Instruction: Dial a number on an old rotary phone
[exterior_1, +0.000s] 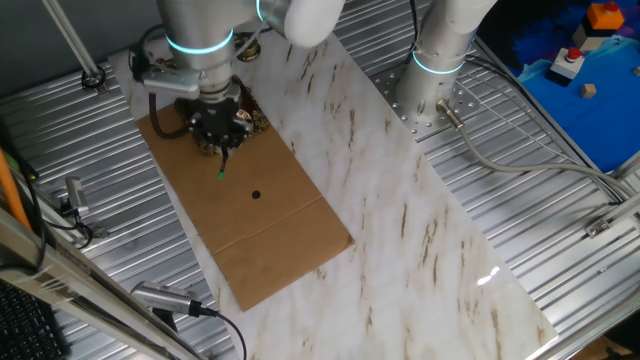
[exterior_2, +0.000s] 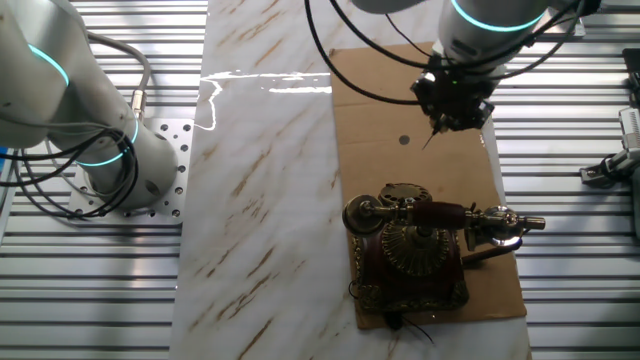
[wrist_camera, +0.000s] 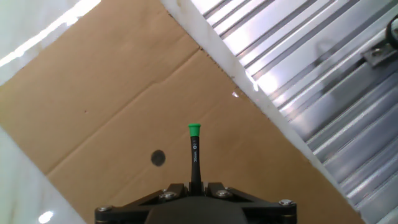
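The old rotary phone (exterior_2: 415, 248) stands on the brown cardboard sheet (exterior_2: 375, 150), dark red-brown with gold trim, its brass-ended handset lying across the top. In one fixed view only a bit of the phone (exterior_1: 258, 120) shows behind the arm. My gripper (wrist_camera: 195, 185) is shut on a thin black stick with a green tip (wrist_camera: 194, 149). It hangs over the bare cardboard, a short way from the phone's dial side, and the stick (exterior_2: 433, 132) points down at the sheet. The hand view holds no phone.
A small dark dot (wrist_camera: 158, 158) marks the cardboard (wrist_camera: 124, 93) left of the stick. Marble tabletop (exterior_1: 400, 200) surrounds the sheet, with ribbed metal (wrist_camera: 323, 93) beyond its edge. A second arm's base (exterior_1: 440, 80) stands at the table's far side.
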